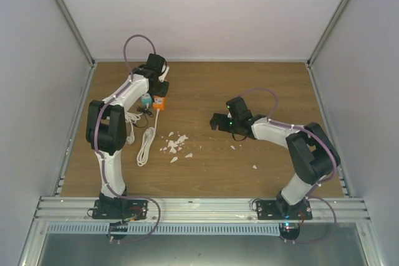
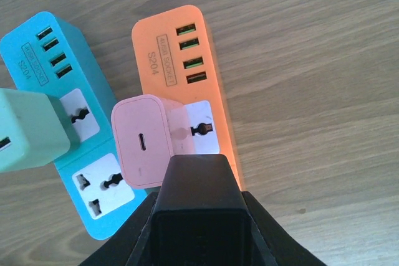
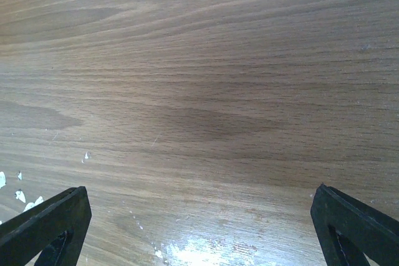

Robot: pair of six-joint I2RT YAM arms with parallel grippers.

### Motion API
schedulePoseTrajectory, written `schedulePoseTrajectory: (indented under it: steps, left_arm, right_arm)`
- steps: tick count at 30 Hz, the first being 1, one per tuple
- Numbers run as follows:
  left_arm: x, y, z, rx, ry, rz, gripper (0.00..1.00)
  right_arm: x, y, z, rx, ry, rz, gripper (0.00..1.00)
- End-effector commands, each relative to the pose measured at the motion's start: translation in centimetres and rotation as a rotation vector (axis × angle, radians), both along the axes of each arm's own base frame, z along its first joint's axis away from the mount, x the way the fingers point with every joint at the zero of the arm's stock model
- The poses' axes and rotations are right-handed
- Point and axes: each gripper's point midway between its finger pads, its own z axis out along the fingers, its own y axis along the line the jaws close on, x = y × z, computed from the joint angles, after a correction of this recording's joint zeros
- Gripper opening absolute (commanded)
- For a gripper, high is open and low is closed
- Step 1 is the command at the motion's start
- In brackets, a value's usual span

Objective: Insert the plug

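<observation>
Power strips lie side by side at the far left of the table (image 1: pixel 268 85), an orange strip (image 2: pixel 187 60) and a teal strip (image 2: pixel 43 60), each with a row of four USB ports above white socket faces. The pink plug (image 2: pixel 143 141) sits on the orange strip, covering most of its socket face, with the face's right part and its holes showing beside it. A green charger (image 2: pixel 25 130) stands on the teal strip's upper socket face, and the universal socket below it shows its holes. The left gripper (image 2: pixel 199 216) hangs over the orange strip; its fingers are drawn nearly together, looking like one dark block, overlapping the plug's lower right corner, though contact cannot be told. The right gripper (image 3: pixel 199 228) hovers low over bare wood near the table's middle, well apart from the strips, jaws spread wide. A white cable (image 1: pixel 146 144) loops toward the near edge beside scattered white scraps (image 1: pixel 174 144). Pale walls (image 1: pixel 199 10) enclose the table on three sides, and a metal rail (image 1: pixel 199 207) carries both arm bases.
</observation>
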Motion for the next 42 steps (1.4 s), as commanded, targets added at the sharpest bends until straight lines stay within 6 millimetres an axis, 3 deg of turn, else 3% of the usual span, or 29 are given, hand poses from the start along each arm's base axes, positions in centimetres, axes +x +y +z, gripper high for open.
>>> schedulePoseTrajectory:
  steps: [1, 5, 11, 22, 42]
  left_arm:
    - [-0.7, 1.4, -0.6, -0.032, 0.079, -0.036, 0.00]
    - [-0.6, 1.1, 2.0, -0.121, 0.031, -0.052, 0.00]
    - [-0.9, 1.0, 3.7, -0.142, 0.027, -0.063, 0.00]
    - [-1.5, 1.3, -0.3, -0.139, 0.137, -0.040, 0.00]
    - [-1.5, 2.9, -3.2, -0.141, 0.187, 0.002, 0.00]
  right_arm:
    - [0.8, 0.3, 0.4, 0.006, -0.018, 0.012, 1.00]
    - [0.8, 0.4, 0.1, 0.009, -0.012, 0.015, 1.00]
    - [0.8, 0.7, -0.5, 0.000, 0.001, 0.024, 1.00]
    - [0.7, 1.1, -1.2, -0.002, 0.021, 0.039, 0.99]
    - [0.5, 1.8, -1.8, -0.006, 0.037, 0.065, 0.99]
